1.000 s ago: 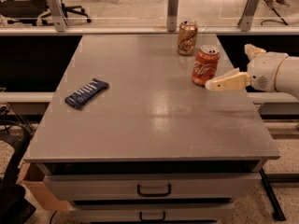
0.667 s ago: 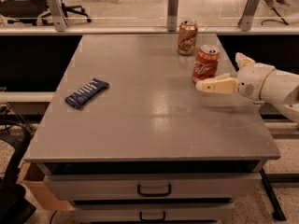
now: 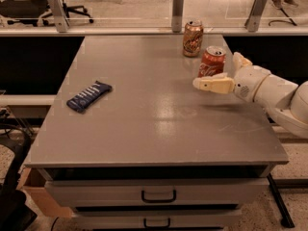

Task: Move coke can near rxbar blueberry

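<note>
Early stage: coke can upright at far right of desk, near tan can. Arm's hand open, straddling coke can, seemingly not yet clamped. Flat rxbar blueberry well apart, left side. Grasp, carry, placement all left.

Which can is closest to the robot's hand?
The red coke can with white writing. It stands right at the open gripper, on the right side of the table. The brownish can stands farther back, away from the gripper.
</note>
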{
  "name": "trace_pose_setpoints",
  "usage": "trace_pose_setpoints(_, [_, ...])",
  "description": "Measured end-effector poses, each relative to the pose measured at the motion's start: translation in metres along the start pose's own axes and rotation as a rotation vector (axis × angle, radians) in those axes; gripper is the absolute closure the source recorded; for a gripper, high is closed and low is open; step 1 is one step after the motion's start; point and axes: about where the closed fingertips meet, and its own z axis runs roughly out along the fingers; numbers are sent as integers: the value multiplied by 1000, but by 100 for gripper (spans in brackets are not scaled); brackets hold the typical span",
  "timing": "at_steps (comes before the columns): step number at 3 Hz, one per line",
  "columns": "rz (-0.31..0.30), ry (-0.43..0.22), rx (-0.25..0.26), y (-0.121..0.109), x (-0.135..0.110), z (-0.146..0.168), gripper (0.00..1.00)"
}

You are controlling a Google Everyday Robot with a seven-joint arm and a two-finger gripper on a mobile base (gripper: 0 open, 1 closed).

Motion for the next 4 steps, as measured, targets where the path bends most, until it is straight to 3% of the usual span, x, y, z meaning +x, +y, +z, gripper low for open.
trace_pose_setpoints(1, [0,2,-4,2,0,1,19])
trace_pose_setpoints(4, [-1,-1,-16,8,-2,7,88])
